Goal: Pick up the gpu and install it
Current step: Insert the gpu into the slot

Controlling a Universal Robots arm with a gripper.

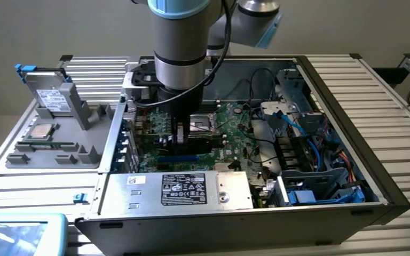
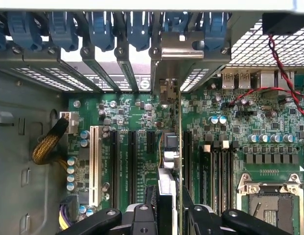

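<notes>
Gripper (image 2: 170, 211) apparently clamps thin flat gpu (image 2: 170, 146) edge-on.

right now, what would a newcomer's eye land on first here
The robot arm reaches down into the open computer case, near the middle of the exterior view. In the wrist view, the gripper clamps the gpu edge-on, upright over the slots of the green motherboard. On the exterior view's left, a silver hard drive stands in a grey tray.

arm (image 1: 180, 48): upright, wrist pointing straight down
gripper (image 2: 168, 208): lowered, facing down
fingers (image 2: 142, 218): partly closed, clamped on both faces of the gpu (image 2: 166, 178), held edge-on
</notes>
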